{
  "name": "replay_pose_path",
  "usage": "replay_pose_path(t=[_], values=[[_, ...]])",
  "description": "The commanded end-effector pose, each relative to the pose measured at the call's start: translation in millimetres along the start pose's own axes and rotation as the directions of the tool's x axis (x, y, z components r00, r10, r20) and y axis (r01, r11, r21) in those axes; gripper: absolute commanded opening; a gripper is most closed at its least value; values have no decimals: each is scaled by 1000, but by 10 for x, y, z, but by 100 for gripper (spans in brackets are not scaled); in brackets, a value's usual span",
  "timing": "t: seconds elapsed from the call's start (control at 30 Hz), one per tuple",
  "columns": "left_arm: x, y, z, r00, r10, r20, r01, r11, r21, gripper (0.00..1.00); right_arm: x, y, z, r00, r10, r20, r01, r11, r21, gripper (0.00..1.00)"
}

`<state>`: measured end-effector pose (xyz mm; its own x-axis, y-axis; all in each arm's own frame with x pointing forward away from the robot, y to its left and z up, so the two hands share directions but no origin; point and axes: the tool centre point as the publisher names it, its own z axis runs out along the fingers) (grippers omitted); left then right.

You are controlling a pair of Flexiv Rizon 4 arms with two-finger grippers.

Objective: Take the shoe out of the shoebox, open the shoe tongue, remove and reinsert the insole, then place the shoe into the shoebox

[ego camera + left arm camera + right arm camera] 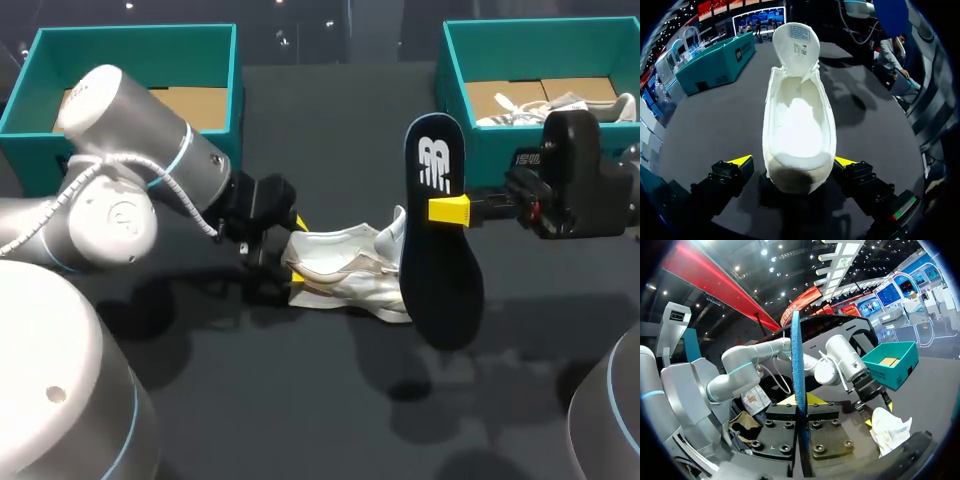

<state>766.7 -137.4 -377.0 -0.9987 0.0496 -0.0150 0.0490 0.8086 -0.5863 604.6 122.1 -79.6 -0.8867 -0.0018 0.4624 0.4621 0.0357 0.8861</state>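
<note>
**Insole out and in my right grip, shoe on the table at my left**

My right gripper (452, 208) is clamped on the insole (440, 250), one yellow tip on each face. It holds the insole upright above the table (300, 410), over the toe end of the shoe (350, 275). My left gripper (299, 258) has its fingers apart with the heel of the shoe between them. One tip is against the heel and a thin dark gap shows at the other.

The left wrist view looks into the shoe (800, 130). It is white, its inside is bare, and the tongue (796, 47) is folded up and back. The right wrist view alone shows the insole (798, 370) edge-on, a thin blue line rising from my right gripper (801, 407), with the shoe (890, 430) beyond it.

Only the head view shows both teal boxes. The left shoebox (238, 100) has a bare cardboard floor, and the right shoebox (450, 80) holds a second white shoe (560, 105).

The insole carries a white logo (433, 165) near its upper end. The tongue's underside carries a printed label (800, 32), too small to make out.
</note>
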Motion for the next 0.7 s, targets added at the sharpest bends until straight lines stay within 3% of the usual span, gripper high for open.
replay_pose_path(t=[0.03,0.43,0.7], values=[[4,-89,-62,1000,6,10,-4,976,-218,100,3,-10,14,1000,0,2,0,1000,-1,0],[4,-89,-62,1000,6,10,-4,976,-218,100,3,-10,14,1000,0,2,0,1000,-1,0],[-68,-188,-2,997,55,-59,-72,937,-341,100,3,-10,14,1000,0,2,0,1000,-1,0]])
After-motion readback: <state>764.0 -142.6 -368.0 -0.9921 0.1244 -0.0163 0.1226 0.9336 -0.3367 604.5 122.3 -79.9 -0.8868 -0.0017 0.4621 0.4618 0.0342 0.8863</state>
